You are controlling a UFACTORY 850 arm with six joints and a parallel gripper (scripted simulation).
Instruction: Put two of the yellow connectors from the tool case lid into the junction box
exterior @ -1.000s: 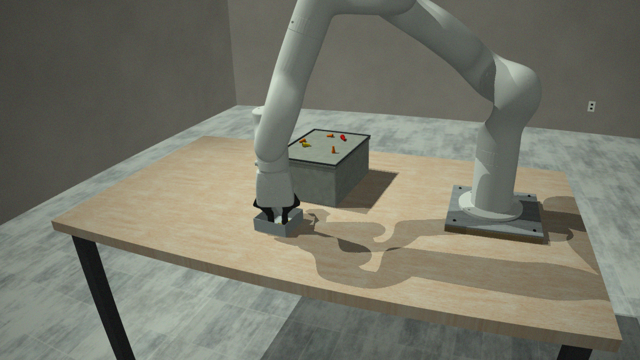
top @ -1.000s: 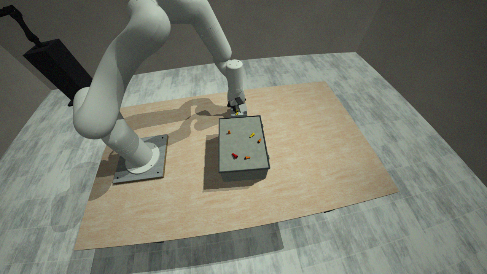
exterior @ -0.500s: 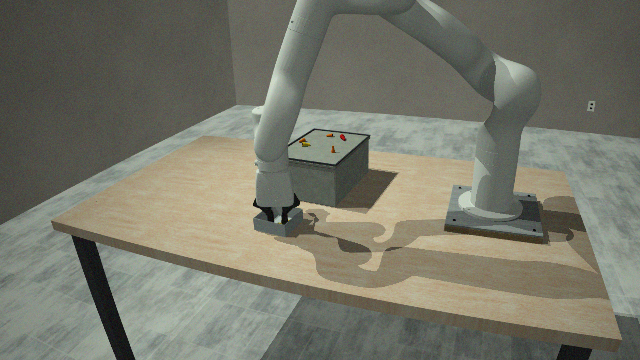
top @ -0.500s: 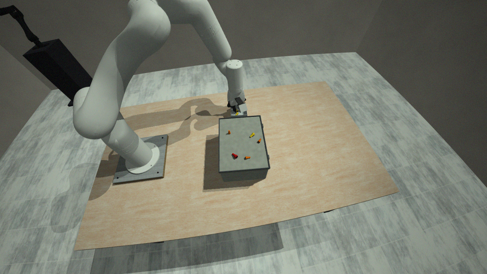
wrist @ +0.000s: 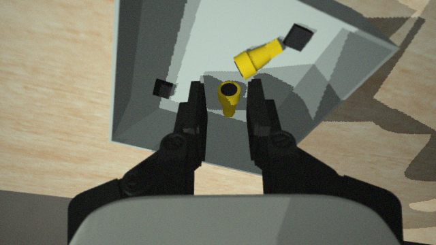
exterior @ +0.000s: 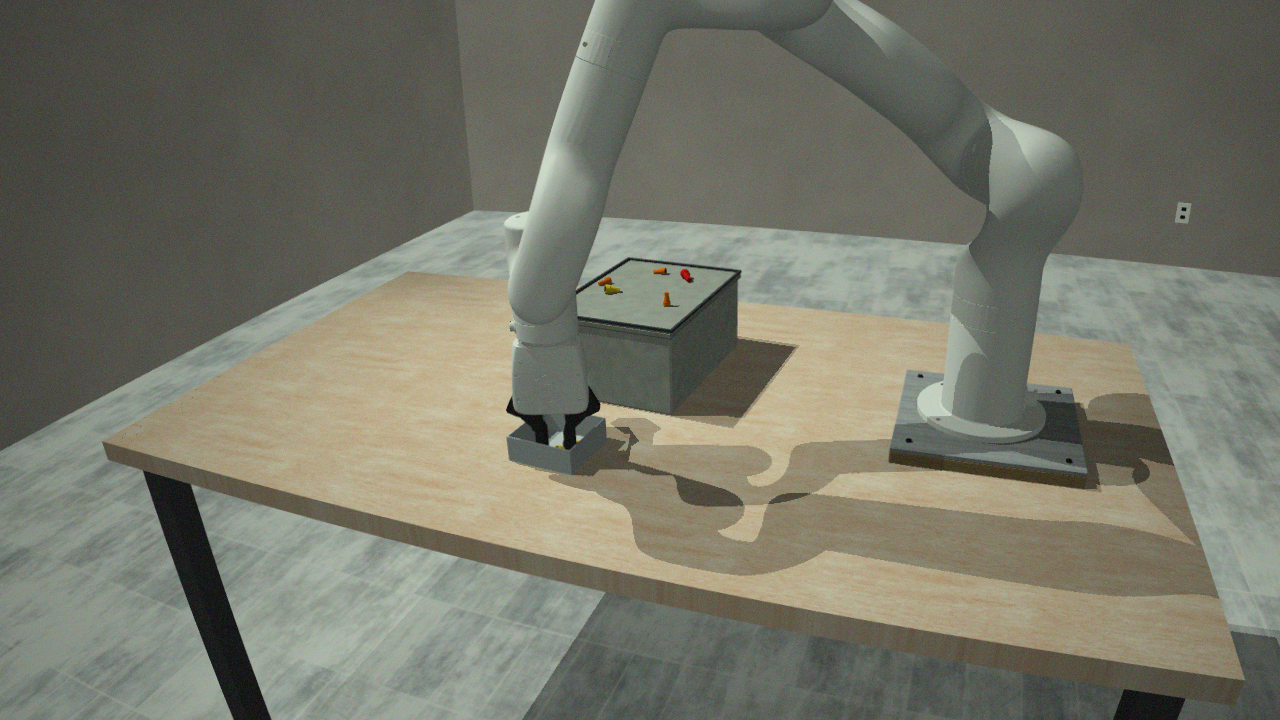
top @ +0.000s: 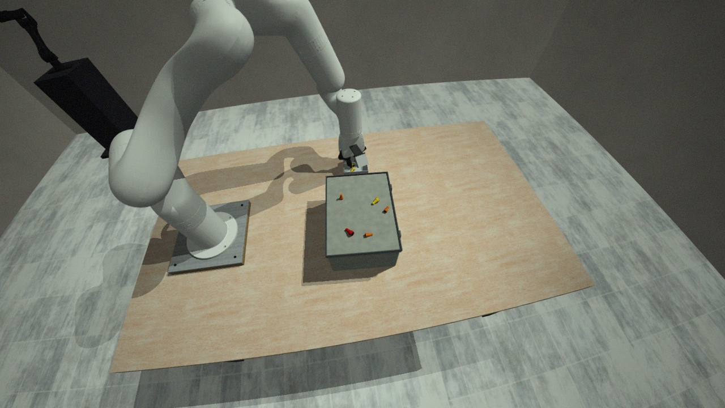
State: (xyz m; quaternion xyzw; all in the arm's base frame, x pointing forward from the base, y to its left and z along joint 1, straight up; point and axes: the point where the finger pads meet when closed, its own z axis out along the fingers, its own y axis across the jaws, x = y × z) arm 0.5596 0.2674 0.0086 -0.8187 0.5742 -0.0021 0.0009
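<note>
The steel junction box (wrist: 143,68) (exterior: 535,453) (top: 363,166) stands on the table beside the tool case (top: 354,223) (exterior: 657,358). My gripper (wrist: 226,98) (exterior: 554,437) (top: 350,165) reaches down into the box. It is open. A yellow connector (wrist: 229,99) stands between the fingers with a gap on each side. A second yellow connector (wrist: 259,58) lies on the box floor. A third yellow connector (top: 375,201) (exterior: 613,289) lies on the case lid.
Three orange connectors (top: 341,196) (top: 386,208) (top: 367,234) and a red one (top: 349,232) (exterior: 686,274) lie on the lid. The arm's base plate (top: 210,238) (exterior: 989,438) sits on the table on the other side of the case.
</note>
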